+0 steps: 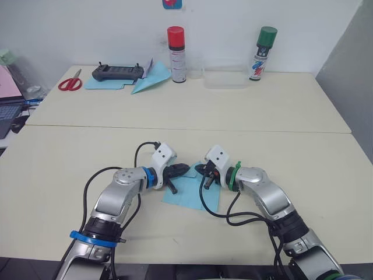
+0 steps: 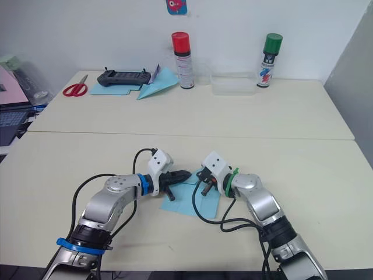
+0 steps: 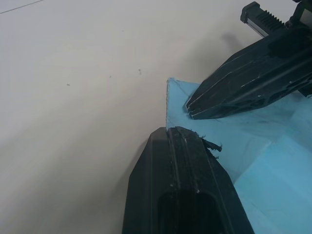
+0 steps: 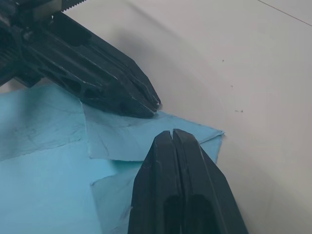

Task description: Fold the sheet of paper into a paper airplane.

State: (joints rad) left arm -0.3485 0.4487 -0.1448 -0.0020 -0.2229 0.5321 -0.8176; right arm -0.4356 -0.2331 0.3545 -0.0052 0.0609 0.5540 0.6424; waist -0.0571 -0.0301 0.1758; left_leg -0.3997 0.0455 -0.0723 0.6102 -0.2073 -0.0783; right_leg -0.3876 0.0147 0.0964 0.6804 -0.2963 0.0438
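So both arms are bent in toward the middle of the near counter (image 1: 58,169), with the two grippers nose to nose over the sheet of paper (image 1: 187,195). The sheet lies flat on the counter right in front of the robot, light blue, with a few crease lines and a folded flap showing at its far corner.

The left gripper (image 1: 182,170) comes in from the left with its jaws pressed together, tips resting at the far edge of the paper. The right wrist view shows those tips touching down right on the paper. I can't tell if any paper is pinched between them.

The right gripper (image 1: 201,170) comes in from the right, and its jaws are closed tight too, with no gap between the fingers. Its tip sits on the paper's far corner, just beside the left one, so the two nearly touch.

Further back on the counter: red scissors (image 1: 70,81), a black controller (image 1: 118,72) lying on some flat blue sheets (image 1: 102,84), and a teal paper dart (image 1: 152,77) next to it. There's a spray can with a red cap (image 1: 176,54), a clear plastic tray (image 1: 225,77), and a second spray can with a green cap (image 1: 262,53). A laptop (image 1: 7,114) pokes in at the far left edge.
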